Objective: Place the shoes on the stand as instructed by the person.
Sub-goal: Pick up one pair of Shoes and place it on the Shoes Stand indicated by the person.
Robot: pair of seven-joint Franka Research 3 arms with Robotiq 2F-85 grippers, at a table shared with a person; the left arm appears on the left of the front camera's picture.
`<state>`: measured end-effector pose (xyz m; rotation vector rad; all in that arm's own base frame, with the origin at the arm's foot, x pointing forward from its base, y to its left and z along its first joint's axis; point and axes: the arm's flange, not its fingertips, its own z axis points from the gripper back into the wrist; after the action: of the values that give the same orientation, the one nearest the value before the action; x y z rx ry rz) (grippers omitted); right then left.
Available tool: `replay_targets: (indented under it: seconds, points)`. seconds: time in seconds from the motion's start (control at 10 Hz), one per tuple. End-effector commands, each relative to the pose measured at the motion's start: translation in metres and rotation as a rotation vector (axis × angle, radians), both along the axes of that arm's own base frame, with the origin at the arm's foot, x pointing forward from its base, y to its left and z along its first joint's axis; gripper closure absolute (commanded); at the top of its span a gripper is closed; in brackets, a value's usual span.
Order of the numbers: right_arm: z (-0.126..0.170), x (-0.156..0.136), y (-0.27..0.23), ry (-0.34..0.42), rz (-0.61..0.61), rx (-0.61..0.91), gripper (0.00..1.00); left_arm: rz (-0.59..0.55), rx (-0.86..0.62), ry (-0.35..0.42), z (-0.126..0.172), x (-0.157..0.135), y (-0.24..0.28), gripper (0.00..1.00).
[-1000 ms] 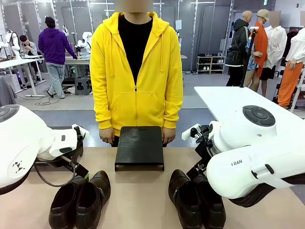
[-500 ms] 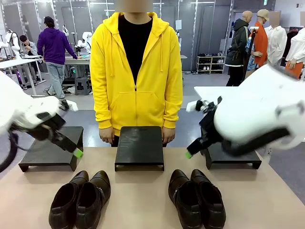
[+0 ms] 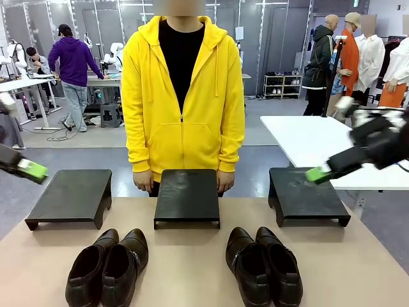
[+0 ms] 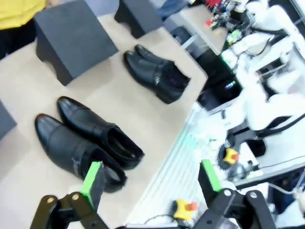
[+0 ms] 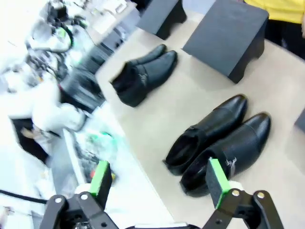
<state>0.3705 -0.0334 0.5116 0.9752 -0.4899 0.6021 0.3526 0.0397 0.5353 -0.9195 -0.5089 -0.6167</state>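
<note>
Pincers first: we are holding our left pincer (image 4: 151, 175) and right pincer (image 5: 159, 177) spread wide and empty, high off either end of the table (image 3: 192, 246), probably so the person has room to point. The shoes are sitting on the near part of the table, toes away from us, as a left pair (image 3: 108, 268) and a right pair (image 3: 263, 267), mates touching. Beyond them the left stand (image 3: 70, 195), middle stand (image 3: 186, 195) and right stand (image 3: 308, 195) are lying bare. The person (image 3: 182, 96) is standing behind the middle stand, a hand (image 3: 142, 181) hanging at each far corner. We are seeing no pointing, so we are waiting.
</note>
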Motion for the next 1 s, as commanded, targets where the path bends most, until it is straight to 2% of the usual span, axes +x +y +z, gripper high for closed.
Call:
replay_targets:
  seconds: [0.0,0.1,0.2,0.4,0.7,0.9]
  points:
    - [-0.017,-0.009,-0.065,0.059,-0.127,0.138,0.0,0.116,-0.124,0.084,-0.012,-0.026,0.054,0.0]
    - [-0.02,-0.026,-0.097,0.054,-0.198,0.189,0.0,0.191,-0.176,0.07,-0.015,-0.045,0.086,0.0]
    - [-0.026,-0.044,-0.125,0.067,-0.279,0.218,0.0,0.276,-0.191,0.078,-0.02,-0.066,0.116,0.0]
    - [-0.028,-0.087,-0.163,0.045,-0.408,0.242,0.0,0.459,-0.246,0.097,-0.031,-0.108,0.169,0.0]
    - [-0.04,-0.146,-0.199,0.057,-0.545,0.233,0.0,0.608,-0.25,0.108,-0.036,-0.153,0.207,0.0]
    - [-0.038,-0.16,-0.21,0.061,-0.59,0.224,0.0,0.66,-0.242,0.105,-0.035,-0.157,0.217,0.0]
